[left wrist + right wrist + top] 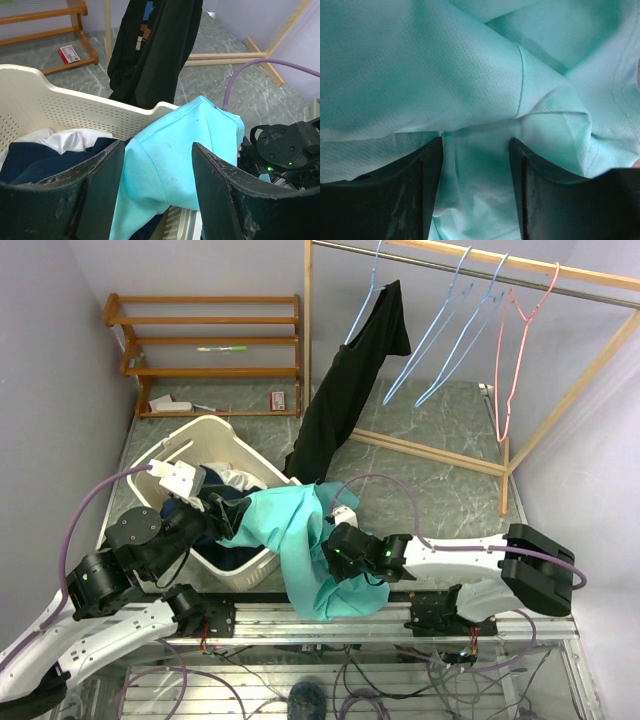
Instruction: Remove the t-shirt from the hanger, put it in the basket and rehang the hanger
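A black t-shirt (pixel 350 390) hangs askew from a light blue hanger (pixel 372 280) on the rack rail (pixel 440 265); it also shows in the left wrist view (pixel 150 50). A teal t-shirt (pixel 295 530) lies draped over the rim of the cream laundry basket (pixel 215 435) and hangs down to the arm bases. My left gripper (pixel 225 515) is open over the basket, with a fold of the teal shirt (pixel 185 150) lying between its spread jaws (pixel 157 150). My right gripper (pixel 335 540) is open and pressed into the teal cloth (pixel 445 65), jaws apart (pixel 475 145).
The basket (pixel 75 112) holds navy and white clothes. Two empty blue hangers (pixel 450 330) and a pink one (pixel 510 350) hang on the rail. A wooden shelf (pixel 210 340) stands at the back left, with a small red box (pixel 278 400) on the floor.
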